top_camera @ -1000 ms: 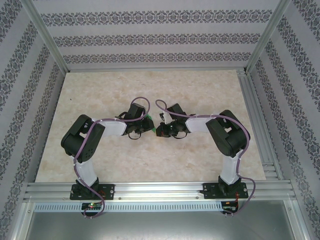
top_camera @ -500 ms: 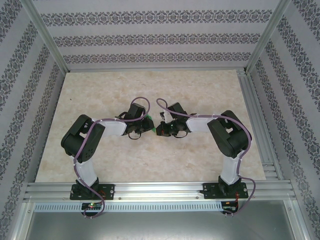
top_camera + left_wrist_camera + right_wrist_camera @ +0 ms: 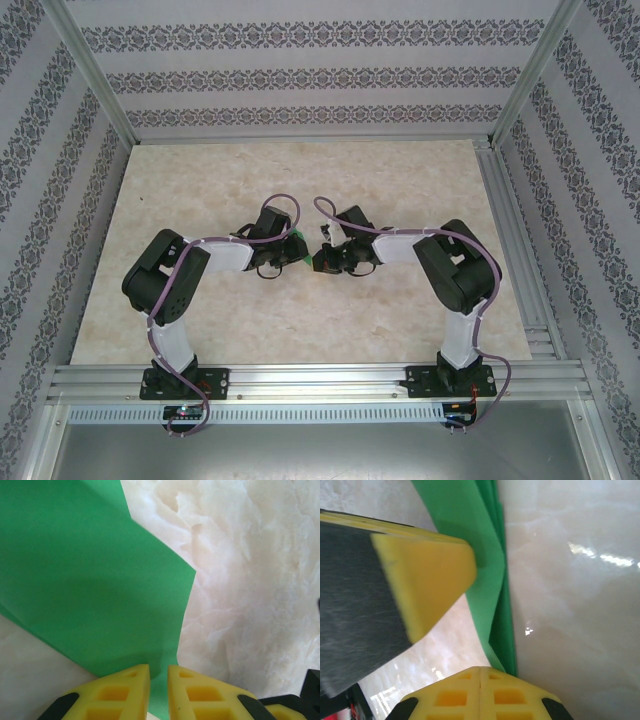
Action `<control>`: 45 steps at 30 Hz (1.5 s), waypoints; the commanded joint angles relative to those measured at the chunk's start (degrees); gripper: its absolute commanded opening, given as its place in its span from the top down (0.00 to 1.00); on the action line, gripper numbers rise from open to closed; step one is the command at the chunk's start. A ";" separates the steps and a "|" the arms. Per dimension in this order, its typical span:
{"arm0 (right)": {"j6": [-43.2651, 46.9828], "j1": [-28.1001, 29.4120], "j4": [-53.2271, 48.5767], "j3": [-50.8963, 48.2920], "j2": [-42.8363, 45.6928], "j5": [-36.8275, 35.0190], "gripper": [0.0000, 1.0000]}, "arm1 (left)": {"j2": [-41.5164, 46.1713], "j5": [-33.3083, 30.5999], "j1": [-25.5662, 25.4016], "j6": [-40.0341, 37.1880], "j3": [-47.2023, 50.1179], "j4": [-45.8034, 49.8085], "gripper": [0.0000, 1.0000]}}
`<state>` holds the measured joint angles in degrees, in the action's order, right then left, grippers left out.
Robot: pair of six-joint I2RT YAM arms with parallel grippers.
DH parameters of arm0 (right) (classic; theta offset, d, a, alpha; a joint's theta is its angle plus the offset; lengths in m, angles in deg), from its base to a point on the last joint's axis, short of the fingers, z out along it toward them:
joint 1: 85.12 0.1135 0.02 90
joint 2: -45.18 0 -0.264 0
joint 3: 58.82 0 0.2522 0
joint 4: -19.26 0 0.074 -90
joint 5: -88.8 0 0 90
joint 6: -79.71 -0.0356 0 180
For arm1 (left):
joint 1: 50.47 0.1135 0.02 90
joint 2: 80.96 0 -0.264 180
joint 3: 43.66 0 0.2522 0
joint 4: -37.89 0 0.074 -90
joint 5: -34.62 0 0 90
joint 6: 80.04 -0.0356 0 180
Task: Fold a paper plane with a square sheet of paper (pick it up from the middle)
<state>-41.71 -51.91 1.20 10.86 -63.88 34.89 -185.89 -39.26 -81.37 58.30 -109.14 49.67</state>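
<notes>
The right claw (image 3: 480,674) pinched the green paper (image 3: 90,580); the left claw's fingers stand slightly apart over it.

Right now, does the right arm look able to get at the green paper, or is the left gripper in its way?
Probably yes. The right gripper is shut at the folded edge of the green paper, apparently pinching it. The left gripper is close beside, its fingers slightly apart at the sheet, not gripping it.

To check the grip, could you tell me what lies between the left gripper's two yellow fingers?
The thin bright green sheet of paper runs into the narrow gap between the left gripper's fingers, seen in the left wrist view.
</notes>
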 commanded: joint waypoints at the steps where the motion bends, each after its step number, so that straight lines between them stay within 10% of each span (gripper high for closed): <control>1: -0.30 -0.61 1.12 0.98 2.36 1.36 0.95 | -1.42 -1.35 0.11 0.20 -0.04 3.11 0.81; 45: 2.87 -1.23 -8.25 -0.09 -6.43 -7.53 1.00 | -3.82 3.13 8.78 -8.42 -5.49 3.72 0.79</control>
<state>-40.31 -52.39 -0.98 12.65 -66.37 34.85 -188.34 -36.24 -73.96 52.00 -113.73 52.23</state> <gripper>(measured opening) 0.046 0.208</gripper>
